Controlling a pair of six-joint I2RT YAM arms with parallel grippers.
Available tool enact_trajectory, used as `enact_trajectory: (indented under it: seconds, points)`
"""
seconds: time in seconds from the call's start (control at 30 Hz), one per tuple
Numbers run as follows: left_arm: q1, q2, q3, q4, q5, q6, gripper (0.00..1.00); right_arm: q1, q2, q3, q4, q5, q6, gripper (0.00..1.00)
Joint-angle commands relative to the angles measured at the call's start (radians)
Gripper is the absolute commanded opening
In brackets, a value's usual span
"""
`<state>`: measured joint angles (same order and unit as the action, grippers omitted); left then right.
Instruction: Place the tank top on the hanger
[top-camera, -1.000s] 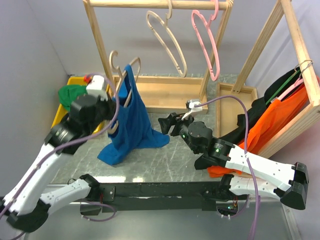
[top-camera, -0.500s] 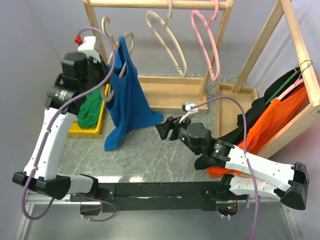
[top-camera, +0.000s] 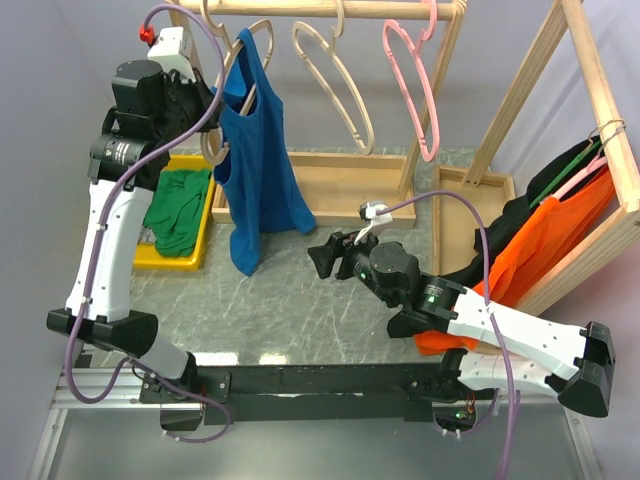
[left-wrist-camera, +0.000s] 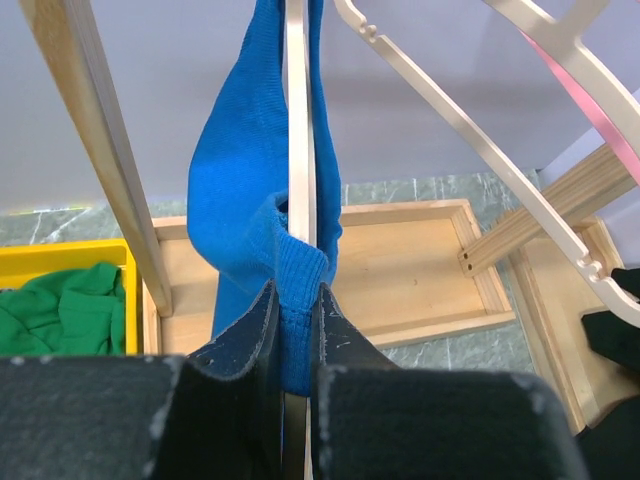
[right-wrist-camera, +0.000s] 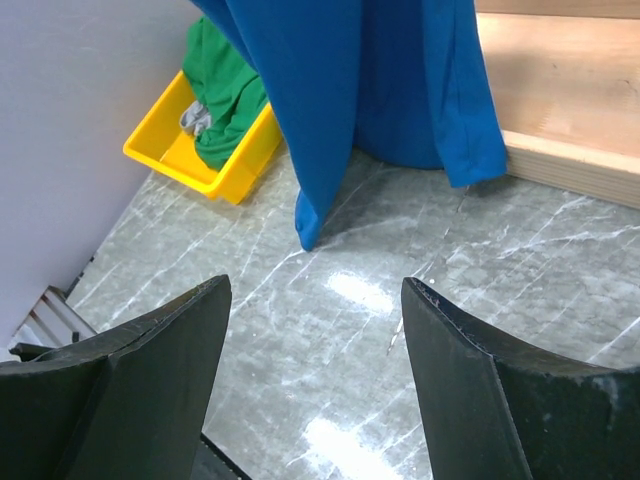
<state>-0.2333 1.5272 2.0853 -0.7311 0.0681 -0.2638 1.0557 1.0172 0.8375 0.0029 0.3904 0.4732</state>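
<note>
The royal-blue tank top (top-camera: 256, 170) hangs on a pale beige hanger (top-camera: 258, 35) held high by the wooden rack's top rail (top-camera: 320, 8). My left gripper (top-camera: 215, 102) is shut on the hanger's edge and the blue fabric over it. In the left wrist view, the jaws (left-wrist-camera: 293, 312) pinch the hanger (left-wrist-camera: 297, 120) and tank top (left-wrist-camera: 245, 180). The top's lowest corner (right-wrist-camera: 305, 235) hangs close to the table. My right gripper (top-camera: 322, 258) is open and empty, well above the table right of the top, and shows so in its wrist view (right-wrist-camera: 315, 330).
A second beige hanger (top-camera: 335, 80) and a pink hanger (top-camera: 415, 90) hang on the rail. The rack's wooden base tray (top-camera: 340, 185) lies behind the top. A yellow bin (top-camera: 180, 255) holds a green garment (top-camera: 180, 210). An orange shirt (top-camera: 545, 250) hangs on the right rack.
My left arm has lifted the hanger and tank top up and back toward the rail, and the fabric has come up off the table. My right gripper has edged slightly left.
</note>
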Motion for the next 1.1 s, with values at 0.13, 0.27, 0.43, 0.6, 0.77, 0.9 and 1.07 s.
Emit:
enact_trajectory:
  seconds: [0.13, 0.27, 0.43, 0.6, 0.77, 0.9, 1.07]
  points:
    - [0.031, -0.013, 0.009, 0.107, 0.111, 0.009, 0.01, -0.002, 0.034, 0.034, 0.074, -0.067, -0.047, 0.77]
    - [0.051, -0.01, -0.016, 0.118, 0.134, 0.008, 0.01, 0.0, 0.06, 0.04, 0.077, -0.081, -0.048, 0.77]
    - [0.071, 0.017, 0.004, 0.105, 0.136, 0.005, 0.01, -0.002, 0.07, 0.04, 0.078, -0.078, -0.053, 0.77]
    - [0.088, 0.047, 0.033, 0.108, 0.145, 0.001, 0.01, 0.001, 0.081, 0.043, 0.077, -0.071, -0.056, 0.77]
    - [0.109, 0.071, 0.055, 0.122, 0.167, -0.005, 0.01, -0.002, 0.089, 0.038, 0.074, -0.077, -0.05, 0.77]
    - [0.121, 0.102, 0.073, 0.121, 0.188, -0.012, 0.01, -0.002, 0.086, 0.028, 0.075, -0.09, -0.042, 0.77]
    - [0.123, 0.085, 0.021, 0.142, 0.21, -0.022, 0.07, -0.002, 0.086, 0.014, 0.077, -0.087, -0.033, 0.77]
